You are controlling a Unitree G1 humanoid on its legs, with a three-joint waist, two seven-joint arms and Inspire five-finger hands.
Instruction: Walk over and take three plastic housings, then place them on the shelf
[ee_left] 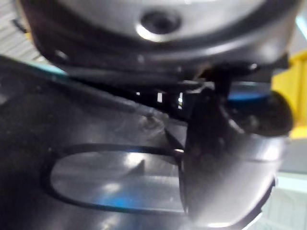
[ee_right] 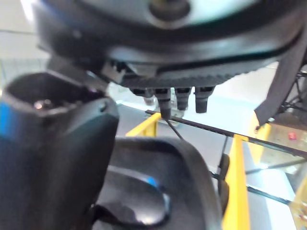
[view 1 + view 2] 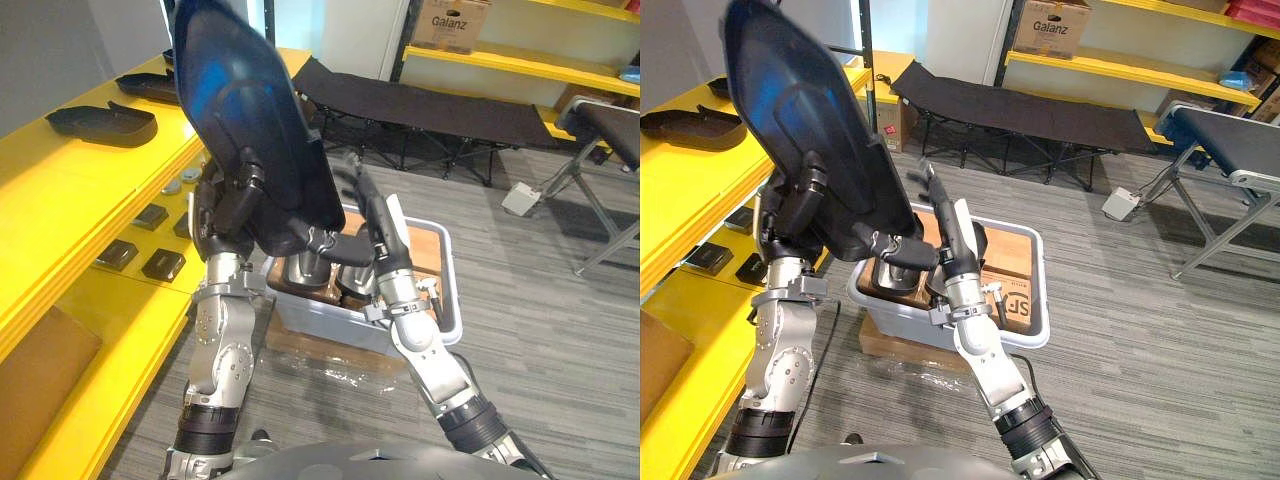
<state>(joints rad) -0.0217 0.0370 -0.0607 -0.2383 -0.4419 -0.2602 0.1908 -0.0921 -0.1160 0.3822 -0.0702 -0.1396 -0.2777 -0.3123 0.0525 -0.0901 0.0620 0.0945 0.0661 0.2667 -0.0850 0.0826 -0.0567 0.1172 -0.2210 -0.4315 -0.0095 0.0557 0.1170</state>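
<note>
Three housings (image 3: 100, 122) lie near the shelf's (image 3: 60, 180) front edge. The left hand (image 3: 232, 205) clamps another housing (image 3: 240, 100), not yet placed.

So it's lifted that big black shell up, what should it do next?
Probably swing the held housing left and lower it onto the yellow shelf beside the shelved housings: the left hand alone grips it clear of the grey bin.

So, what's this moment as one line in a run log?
holding: black plastic housing, raised, grey bin below | left hand: gripping it | right hand: open | yellow shelf: at left, housing not yet placed
</note>
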